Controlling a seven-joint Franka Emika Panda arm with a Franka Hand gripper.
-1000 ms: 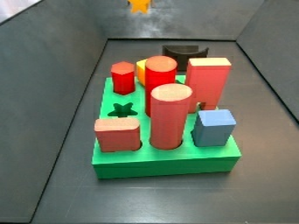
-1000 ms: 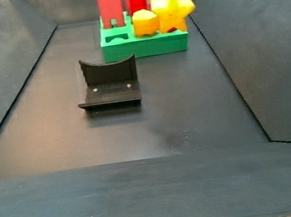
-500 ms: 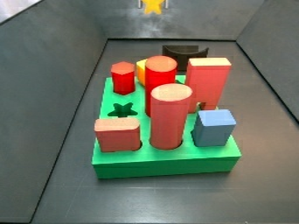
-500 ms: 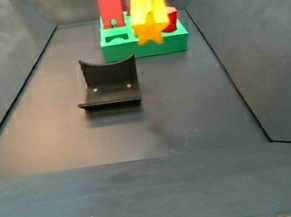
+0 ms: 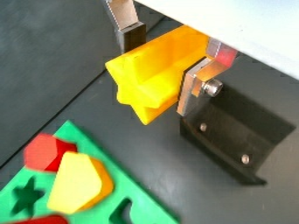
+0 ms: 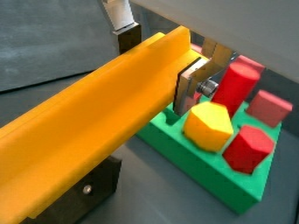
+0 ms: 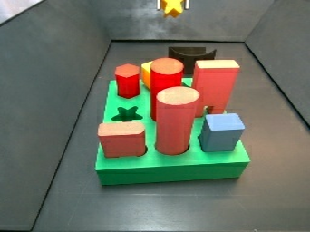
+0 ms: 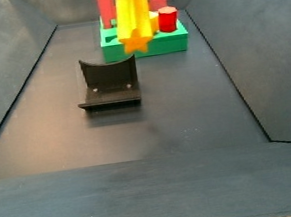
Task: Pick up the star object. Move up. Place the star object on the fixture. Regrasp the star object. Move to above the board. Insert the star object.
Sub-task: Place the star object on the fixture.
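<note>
My gripper is shut on the star object, a yellow-orange star-shaped block held across its sides between the silver fingers. In both wrist views it hangs in the air; the star object reaches far toward the camera. The black fixture lies on the floor just below and beside it. In a side view the star object hangs roughly level above and behind the fixture, in front of the green board. The star object shows at the frame's top, beyond the board.
The board carries red pegs, a salmon block, a blue block and a yellow block. Its dark star-shaped hole is open. Sloping dark walls enclose the floor on both sides.
The star object has moved sideways in the gripper's hold, away from the board and toward the spot over the fixture, and it has turned to point along the floor.
</note>
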